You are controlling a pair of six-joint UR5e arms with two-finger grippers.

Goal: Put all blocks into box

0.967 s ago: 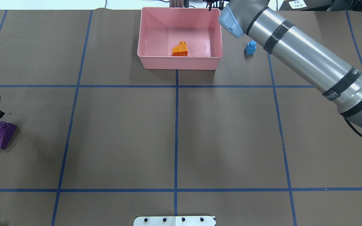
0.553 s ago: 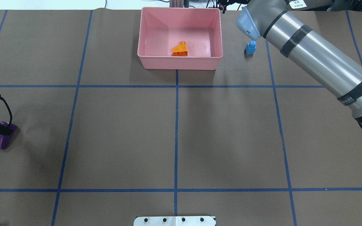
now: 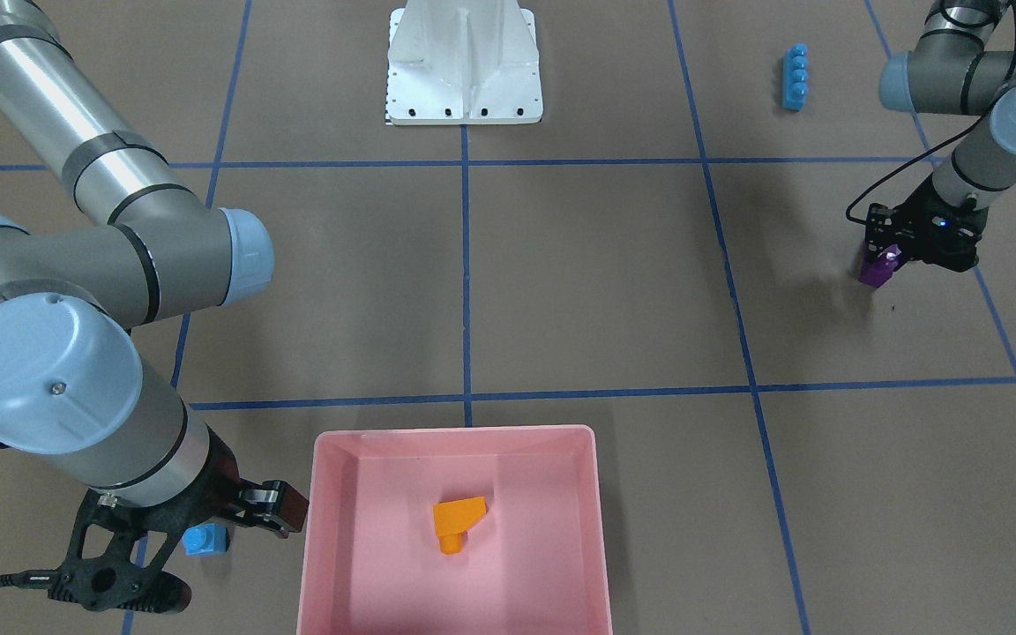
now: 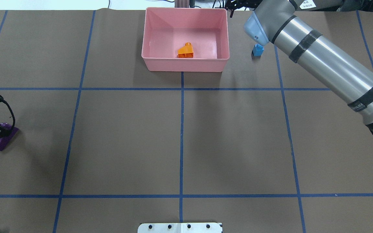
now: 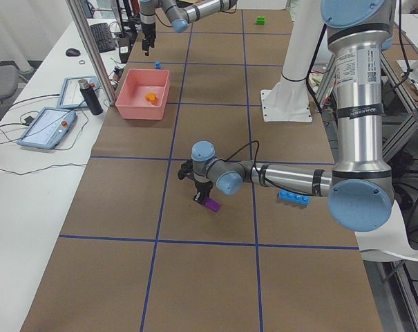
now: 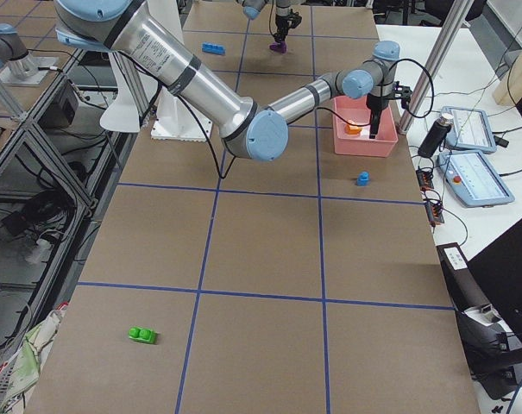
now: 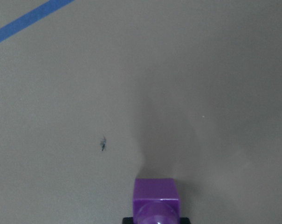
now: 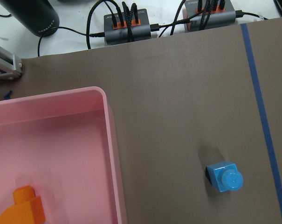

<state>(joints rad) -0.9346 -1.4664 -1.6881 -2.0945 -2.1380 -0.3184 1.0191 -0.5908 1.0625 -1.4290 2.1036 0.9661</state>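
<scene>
One of five done: orange brick [image 3: 459, 522] in box [image 3: 601, 529] beside the open right claw [image 3: 208, 554], small blue brick [image 3: 205, 539] beneath it; left claw [image 3: 889, 251] pinches purple brick [image 3: 871, 269]; long blue brick [image 3: 795, 77] and green brick [image 6: 142, 334] lie well off, untouched.

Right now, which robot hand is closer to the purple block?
Left. The left gripper has the purple block between its fingers; the right gripper is far away, beside the box, over the small blue block.
</scene>
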